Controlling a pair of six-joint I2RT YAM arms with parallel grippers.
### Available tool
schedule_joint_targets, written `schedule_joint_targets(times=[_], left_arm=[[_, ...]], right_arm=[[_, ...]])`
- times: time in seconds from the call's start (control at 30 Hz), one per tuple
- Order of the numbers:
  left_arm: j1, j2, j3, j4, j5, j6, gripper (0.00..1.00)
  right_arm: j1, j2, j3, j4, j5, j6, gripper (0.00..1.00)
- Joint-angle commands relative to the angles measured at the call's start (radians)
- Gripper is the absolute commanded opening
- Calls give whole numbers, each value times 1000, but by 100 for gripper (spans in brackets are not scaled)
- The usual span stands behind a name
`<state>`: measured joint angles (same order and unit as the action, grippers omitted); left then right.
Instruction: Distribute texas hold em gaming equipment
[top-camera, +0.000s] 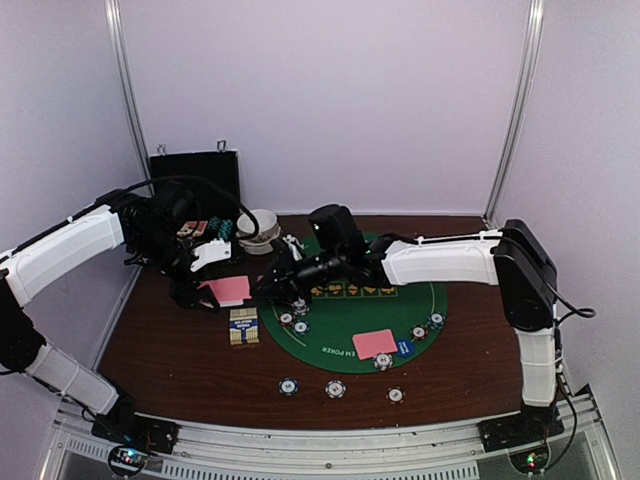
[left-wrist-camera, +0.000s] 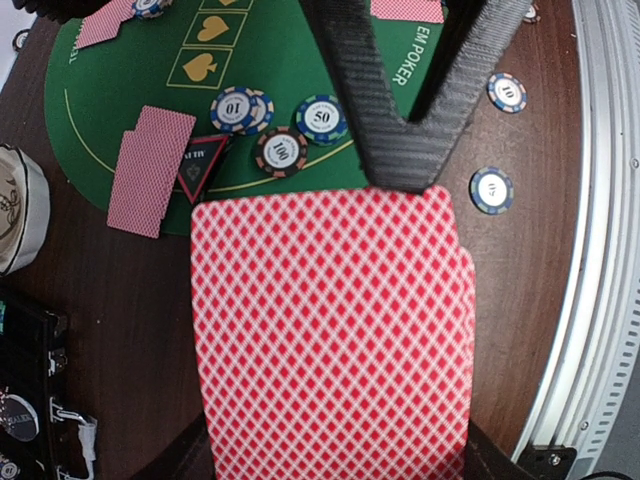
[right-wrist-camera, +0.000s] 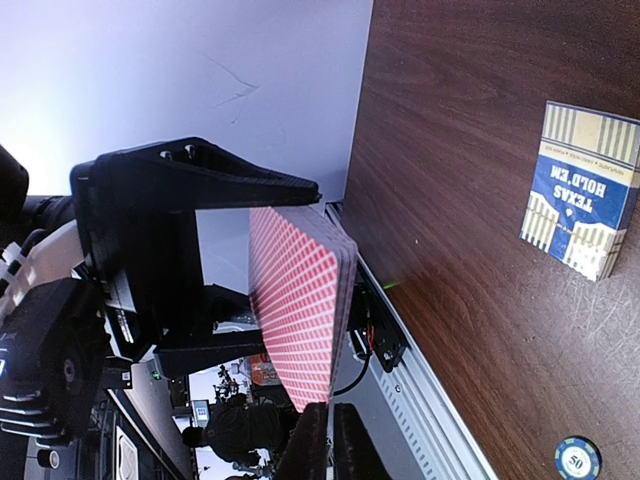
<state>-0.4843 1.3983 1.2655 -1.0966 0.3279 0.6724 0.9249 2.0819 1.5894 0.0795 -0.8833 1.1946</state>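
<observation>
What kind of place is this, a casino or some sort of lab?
Probably a robot test cell, not a casino: plain white walls and metal posts enclose the table, and two robot arms bolted at its near edge hold cards by a poker mat.

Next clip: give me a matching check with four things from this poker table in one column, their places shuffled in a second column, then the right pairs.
Things:
1. deck of cards
2. card box
3. triangle marker
4. white bowl

Places:
A. on bare wood just off the green mat
B. at the back, beside the black case
C. clamped in the left gripper
D. on the green mat, next to a chip marked 100

Pairs: 1-C; 2-A; 3-D; 4-B
</observation>
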Motion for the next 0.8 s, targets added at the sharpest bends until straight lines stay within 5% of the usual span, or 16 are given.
schedule_joint_targets(times=[0.0,0.53,0.77], left_arm=[[4,-27,-2,47,2,4,0],[4,-27,-2,47,-3,6,0],[4,-27,2,47,8,5,0]], right_arm=[[5,-50,-34,123,5,70,2],[-5,-106,-106,127,12,67,0],[-2,-88,-60,35,33,11,39]])
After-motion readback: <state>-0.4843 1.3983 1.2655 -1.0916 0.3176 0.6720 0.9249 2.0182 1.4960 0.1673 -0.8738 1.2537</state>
